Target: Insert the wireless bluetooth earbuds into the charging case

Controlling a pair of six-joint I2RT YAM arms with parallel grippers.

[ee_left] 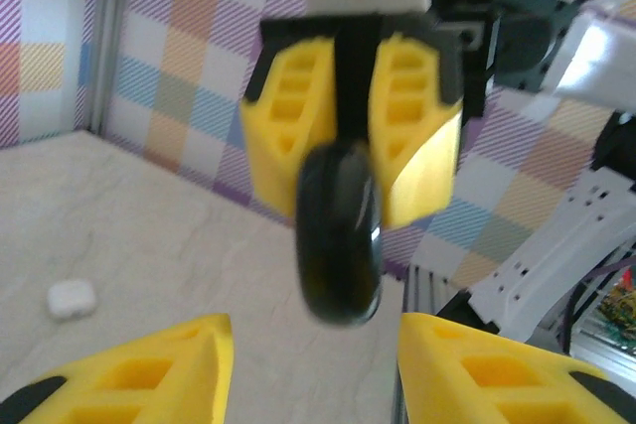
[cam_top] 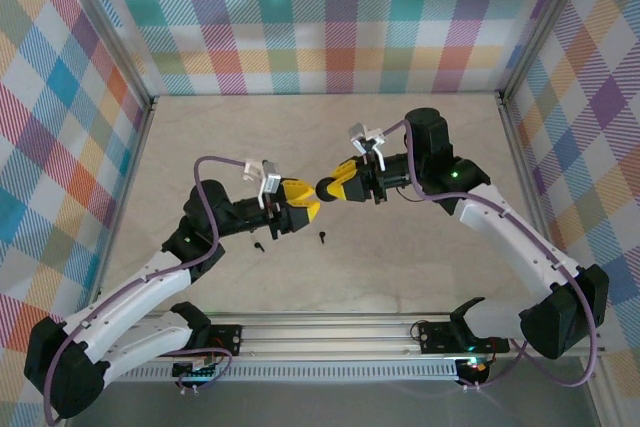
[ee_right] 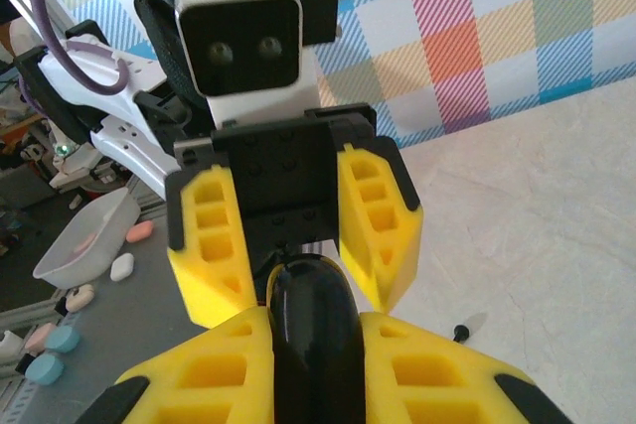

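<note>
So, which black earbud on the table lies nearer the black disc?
The right-hand earbud, just on the near side of the black disc; the left-hand earbud lies by the left arm.

One tiny black wireless earbud (cam_top: 259,246), a bud head on a short stem, lies on the pale table a little left of and below the centre of the overhead view. A second tiny black earbud (cam_top: 323,238) lies to its right, apart, just below centre. A small white block-like object (blurred) rests on the table at lower left of the left wrist view.
</note>
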